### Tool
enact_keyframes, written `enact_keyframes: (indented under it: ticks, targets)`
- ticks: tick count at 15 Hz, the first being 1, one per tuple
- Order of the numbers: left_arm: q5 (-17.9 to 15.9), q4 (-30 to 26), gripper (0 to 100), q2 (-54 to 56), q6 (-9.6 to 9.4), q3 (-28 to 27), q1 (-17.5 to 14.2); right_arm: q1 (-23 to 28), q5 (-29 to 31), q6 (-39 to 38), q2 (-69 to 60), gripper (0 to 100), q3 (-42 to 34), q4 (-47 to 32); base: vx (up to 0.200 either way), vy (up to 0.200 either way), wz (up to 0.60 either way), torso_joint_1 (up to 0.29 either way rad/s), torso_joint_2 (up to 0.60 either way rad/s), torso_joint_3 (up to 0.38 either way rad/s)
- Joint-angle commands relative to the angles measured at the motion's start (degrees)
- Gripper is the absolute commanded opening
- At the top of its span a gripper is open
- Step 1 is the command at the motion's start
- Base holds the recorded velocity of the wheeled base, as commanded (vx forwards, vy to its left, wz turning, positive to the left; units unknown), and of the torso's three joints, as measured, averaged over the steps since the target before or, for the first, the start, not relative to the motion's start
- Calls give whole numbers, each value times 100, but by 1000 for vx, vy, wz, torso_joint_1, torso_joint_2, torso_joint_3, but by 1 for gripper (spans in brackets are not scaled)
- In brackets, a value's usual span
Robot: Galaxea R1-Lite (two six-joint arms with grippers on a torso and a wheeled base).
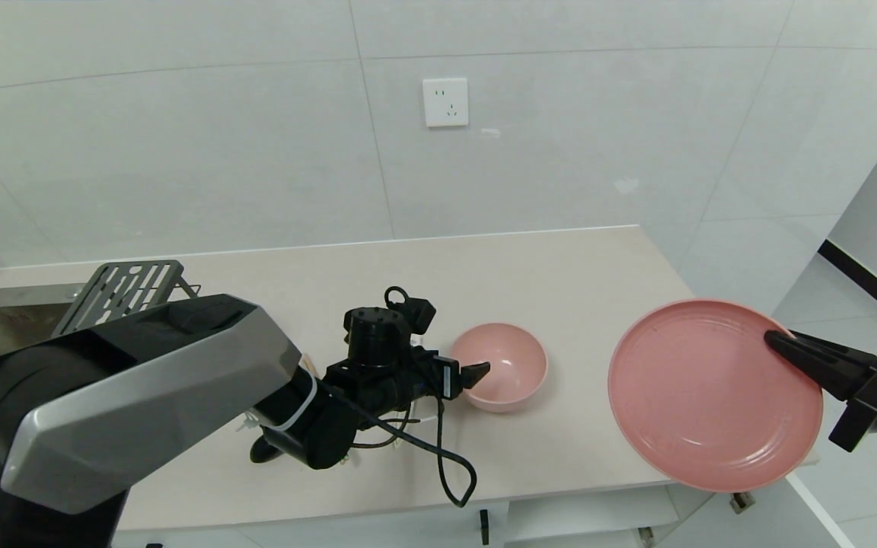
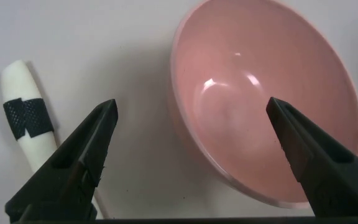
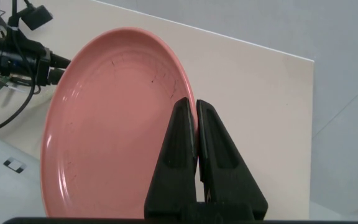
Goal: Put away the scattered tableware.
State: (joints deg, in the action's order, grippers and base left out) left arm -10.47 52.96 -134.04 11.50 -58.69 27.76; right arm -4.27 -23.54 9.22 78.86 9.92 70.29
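Pink bowl (image 1: 511, 365) between left fingers (image 2: 79, 155); plate (image 1: 701, 396) in right (image 3: 182, 143).

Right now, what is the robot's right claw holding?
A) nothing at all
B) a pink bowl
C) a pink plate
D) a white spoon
C: the right claw is pinched shut on the rim of the pink plate.

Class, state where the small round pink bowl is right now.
In the head view, the round pink bowl sits on the beige counter near its middle, the open left gripper at its rim and the large pink plate to its right.
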Motion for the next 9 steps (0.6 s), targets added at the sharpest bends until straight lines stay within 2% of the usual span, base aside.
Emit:
enact_keyframes:
  ticks: [1, 7, 8, 9]
  targets:
    - [-34, 4, 100, -35, 2, -3, 2, -30, -1, 1, 50, 0, -8, 2, 0, 0, 0, 0, 0, 0]
    - [-51, 39, 100, -79, -7, 6, 45, -74, -1, 1, 6, 0, -52, 2, 0, 0, 0, 0, 0, 0]
    - [-51, 57, 0, -88, 2, 6, 72, -74, -1, 1, -2, 0, -43, 2, 0, 0, 0, 0, 0, 0]
    - [-51, 48, 0, -79, 2, 6, 89, -74, 7, 1, -2, 0, -52, 2, 0, 0, 0, 0, 0, 0]
